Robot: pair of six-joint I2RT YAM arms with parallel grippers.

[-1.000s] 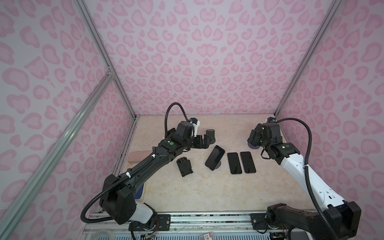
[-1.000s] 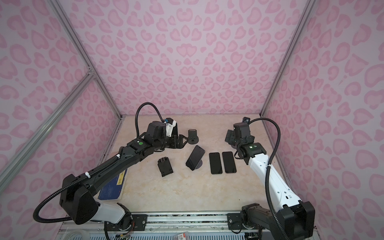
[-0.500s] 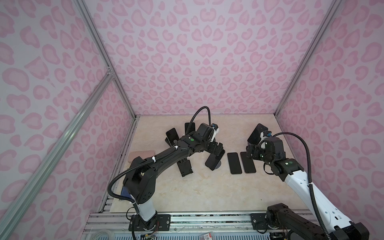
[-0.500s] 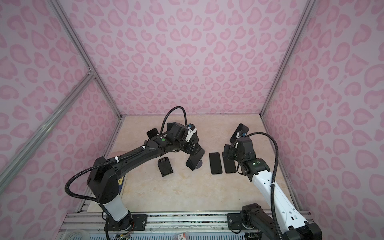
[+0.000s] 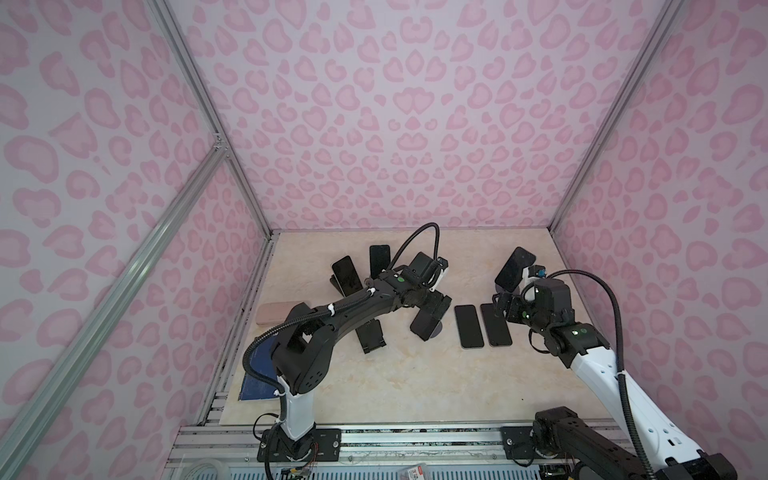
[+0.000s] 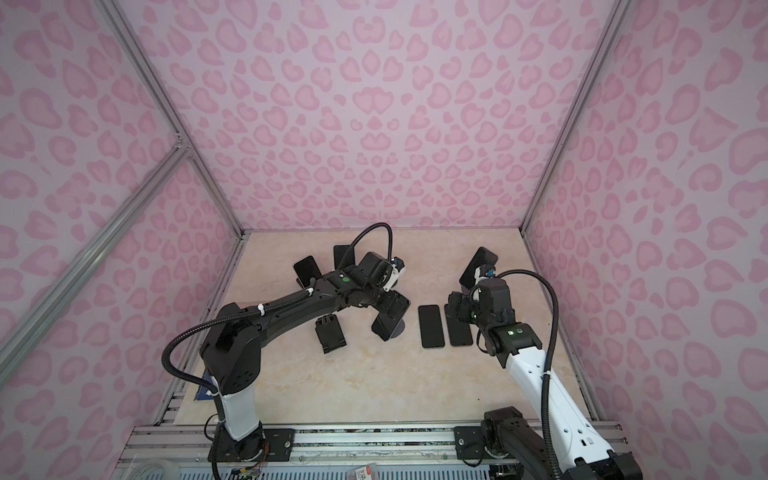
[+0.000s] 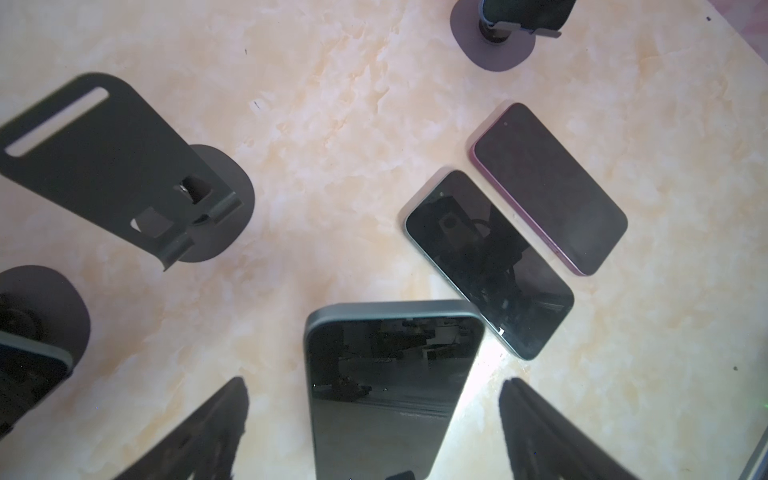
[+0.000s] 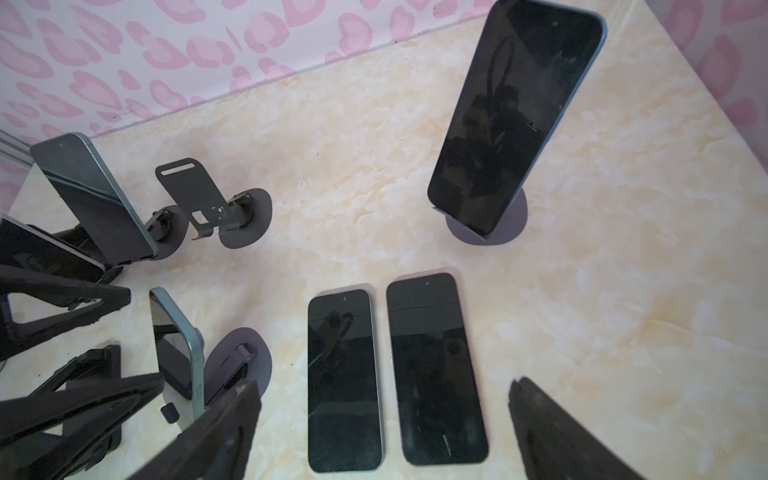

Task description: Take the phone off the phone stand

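Note:
A dark phone (image 5: 423, 327) (image 6: 383, 327) leans on a round-based phone stand (image 5: 437, 331) (image 8: 239, 357) at mid-table. My left gripper (image 5: 434, 308) (image 6: 392, 306) hovers over its top edge, open. In the left wrist view the phone (image 7: 386, 382) lies between the two fingers (image 7: 199, 436), with a gap on each side. The right wrist view shows that phone (image 8: 176, 345) edge-on beside the left gripper's fingers (image 8: 62, 307). My right gripper (image 5: 509, 309) (image 8: 382, 384) is open and empty above two phones lying flat (image 8: 344, 378) (image 8: 436, 365).
More phones stand on stands at the back left (image 5: 347, 274) (image 5: 379, 259) and back right (image 5: 513, 270) (image 8: 515, 112). An empty stand (image 7: 104, 166) (image 8: 195, 195) sits behind. A folded black stand (image 5: 371, 336), a pink case (image 5: 276, 311) and a blue book (image 5: 257, 374) lie on the left.
My left arm has swung from the back of the table forward to the centre phone. The right arm has drawn back and come down over the two flat phones.

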